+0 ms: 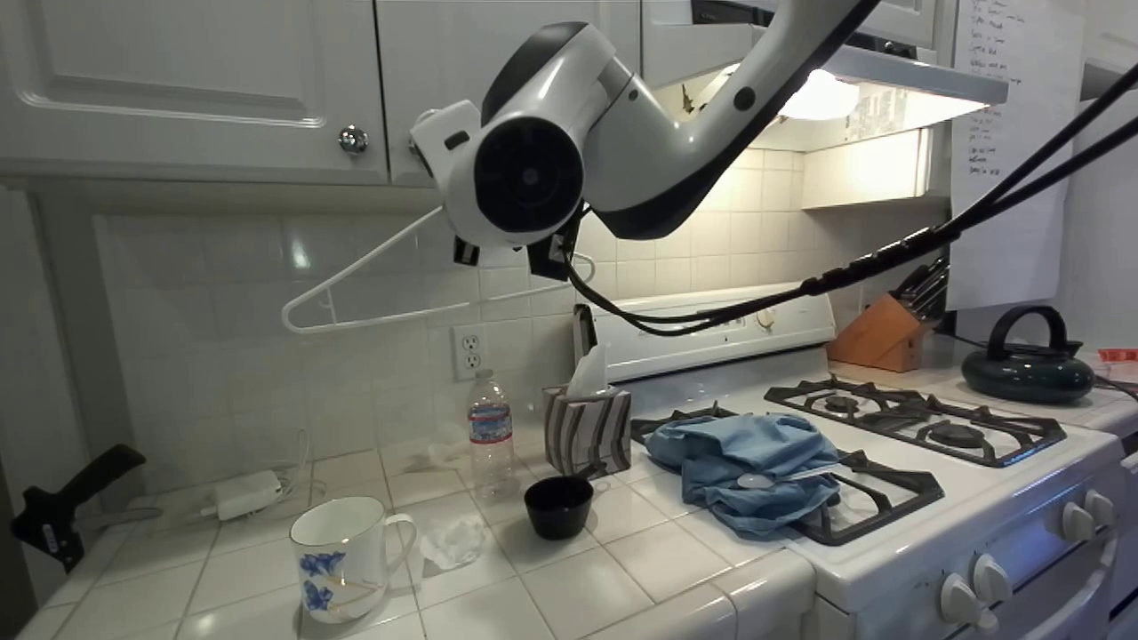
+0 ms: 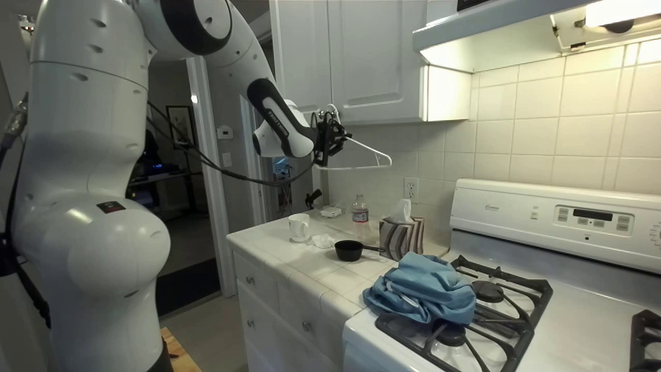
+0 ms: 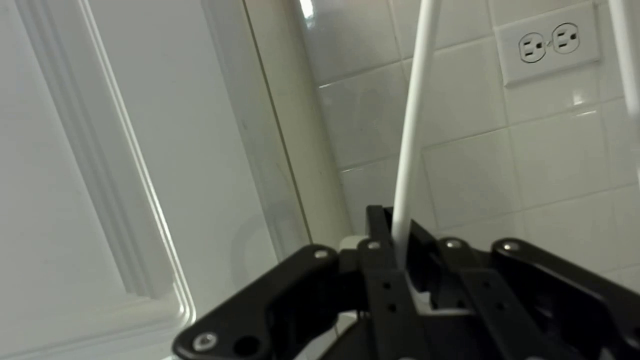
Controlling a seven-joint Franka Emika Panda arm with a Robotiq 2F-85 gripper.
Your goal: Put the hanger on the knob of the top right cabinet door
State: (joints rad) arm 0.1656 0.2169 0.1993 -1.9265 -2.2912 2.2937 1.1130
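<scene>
Two black fingers (image 3: 376,220) of my claw (image 3: 401,227) are drawn tight together on the white hanger (image 3: 416,95), one sloping side of it pinched between them, as the wrist view shows. The hanger is held in mid-air, well above the tiled counter (image 1: 489,591), and its triangle extends past my claw in both exterior views. In an exterior view its hooked top shows just above my claw, near the knob (image 2: 333,114) of the right-hand upper door (image 2: 369,57). Whether it lies over that knob or only in front of it, I cannot tell. In an exterior view my arm (image 1: 685,156) covers part of that door; the left-hand upper door (image 1: 178,71) carries a second round knob (image 1: 353,140), apart from the hanger.

Behind and below the hanger I note a tiled wall (image 3: 465,180) fitted with a double outlet (image 3: 547,45). On the counter I find a white mug (image 1: 333,582) with blue flowers, a crumpled pale scrap (image 1: 452,540), a small black pan (image 1: 558,513), a labelled bottle (image 1: 492,453) standing upright, a striped tissue box (image 1: 587,431) with one tissue (image 1: 589,371) drawn up, and a white adapter (image 1: 247,495) near the wall. The pan sits near the tissue box.

Adjoining the counter is a white stove (image 2: 583,310); a blue cloth (image 2: 423,289) lies heaped on its top, at the counter side. The hood (image 2: 490,25) above is lit. Farther along, I record a wooden knife block (image 1: 880,338) with knives (image 1: 929,289) in it and a dark kettle (image 1: 1027,373), upright. A handwritten sheet (image 1: 1009,178) hangs beyond the hood.
</scene>
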